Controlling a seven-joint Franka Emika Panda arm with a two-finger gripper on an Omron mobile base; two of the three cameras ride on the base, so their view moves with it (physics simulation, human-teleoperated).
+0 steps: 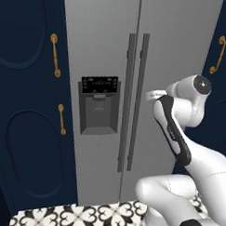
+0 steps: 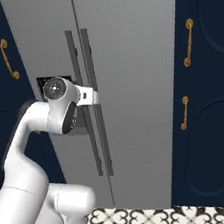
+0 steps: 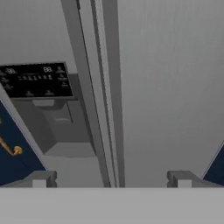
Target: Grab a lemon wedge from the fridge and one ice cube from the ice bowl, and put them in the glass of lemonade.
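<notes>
- Two small dark finger tips of the white arm's two-finger gripper (image 3: pixel 111 179) rise at the bottom of the hand view, spread wide apart with nothing between them.
- Straight ahead of them stands the tall grey two-door fridge (image 1: pixel 173 52), both doors shut; the lemon wedge would be inside, out of sight.
- Between the fingers, as the hand camera frames it, run the two long dark-grey vertical handles (image 3: pixel 98 109), side by side along the seam of the doors; their long axis is upright, so the spread of the fingers lies across them.
- Judging by this, the coming move is a short reach forward to close on one handle, probably the right door's handle (image 1: pixel 138 102), which lies nearer the wrist in the left base view.
- Left of the handles sits the black control panel (image 3: pixel 35 80) above the dispenser recess (image 3: pixel 57 127).
- Both base views show the hand near the handles, though whether it touches cannot be told.
- Navy cabinets with brass handles (image 2: pixel 187 43) flank the fridge, clearest in the base views.
</notes>
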